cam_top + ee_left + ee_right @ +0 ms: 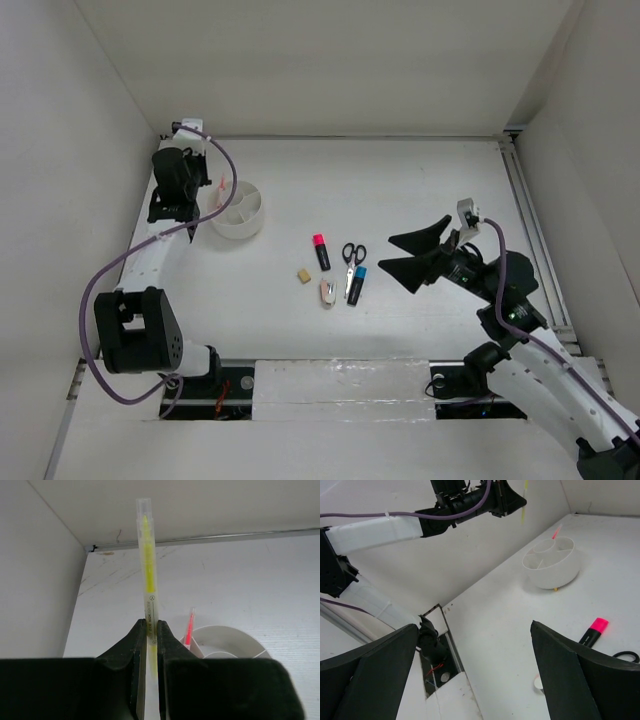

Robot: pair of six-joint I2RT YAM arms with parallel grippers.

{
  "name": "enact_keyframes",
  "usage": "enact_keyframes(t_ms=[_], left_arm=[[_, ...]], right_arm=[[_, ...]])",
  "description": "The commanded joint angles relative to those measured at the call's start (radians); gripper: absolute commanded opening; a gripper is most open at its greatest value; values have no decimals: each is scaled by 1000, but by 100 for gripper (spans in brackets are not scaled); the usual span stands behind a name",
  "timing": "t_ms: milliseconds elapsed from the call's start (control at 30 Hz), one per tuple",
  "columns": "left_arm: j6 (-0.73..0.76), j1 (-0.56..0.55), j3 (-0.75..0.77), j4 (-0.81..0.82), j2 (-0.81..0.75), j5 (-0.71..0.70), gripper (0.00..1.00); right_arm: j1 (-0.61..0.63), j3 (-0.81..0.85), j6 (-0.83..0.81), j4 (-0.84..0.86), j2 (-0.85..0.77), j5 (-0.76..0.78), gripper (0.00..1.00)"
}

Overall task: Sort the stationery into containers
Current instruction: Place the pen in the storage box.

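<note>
Nearest, mid-table, lie the unsorted pieces: the white-pink piece (328, 291), tan eraser (302, 274) and blue-capped highlighter (357, 283), with the scissors (353, 253) and pink-capped highlighter (321, 251) just beyond. To their right the right gripper (386, 252) hovers, jaws spread wide, holding nothing. Farther off on the left, the left gripper (151, 625) is clenched on the thin yellow stick (148, 570), raised and roughly vertical beside the left rim of the white tray (240, 228). The step in hand looks like delivering that stick. The next move calls for shifting right over a wedge, lowering and letting go. The tray holds only a pink pen (189, 628), leaning in a left-side wedge.
</note>
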Motion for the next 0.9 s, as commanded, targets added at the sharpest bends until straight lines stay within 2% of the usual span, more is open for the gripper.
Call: enact_keyframes(t_ms=[0,467,867], left_arm=[[-23,-1,-26,83,19,37,0],[-66,-1,-60,115,151,100,0],[-57,-39,-125,137,161,-31,0]], right_arm=[[4,16,-25,3,15,-10,100],[4,25,-25,14,52,1,100],[4,34,-16,35,79,12,100]])
